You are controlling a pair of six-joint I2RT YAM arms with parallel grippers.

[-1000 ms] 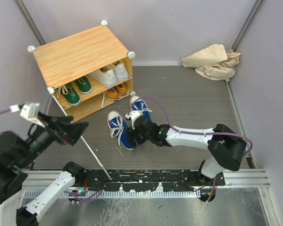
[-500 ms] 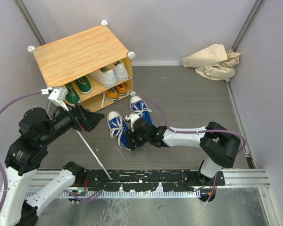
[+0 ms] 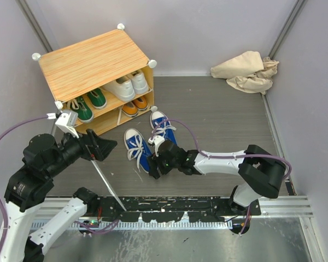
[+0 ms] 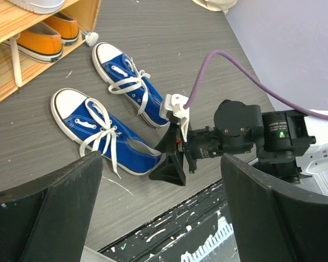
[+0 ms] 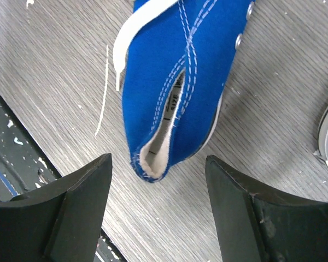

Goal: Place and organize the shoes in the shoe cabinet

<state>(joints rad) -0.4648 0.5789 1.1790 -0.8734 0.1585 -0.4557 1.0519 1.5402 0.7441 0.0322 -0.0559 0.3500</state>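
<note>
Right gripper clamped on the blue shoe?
No. The right wrist view shows the right gripper open, a finger on each side of the heel of the blue shoe, floor visible in both gaps.

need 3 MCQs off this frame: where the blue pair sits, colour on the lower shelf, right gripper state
1. Where is the blue pair?
A. inside the shoe cabinet
B. on the table in front of it
C. on top of it

2. What colour are the shoes on the lower shelf?
A. orange
B. green
C. white

3. What is the right gripper doing?
A. shut on a lace
B. open, fingers either side of a blue shoe's heel
C. shut, empty

Key:
1 B: both blue shoes lie on the table by the open front.
2 A: the orange shoes sit there.
3 B: the wrist view shows the fingers spread with the heel between them.
</note>
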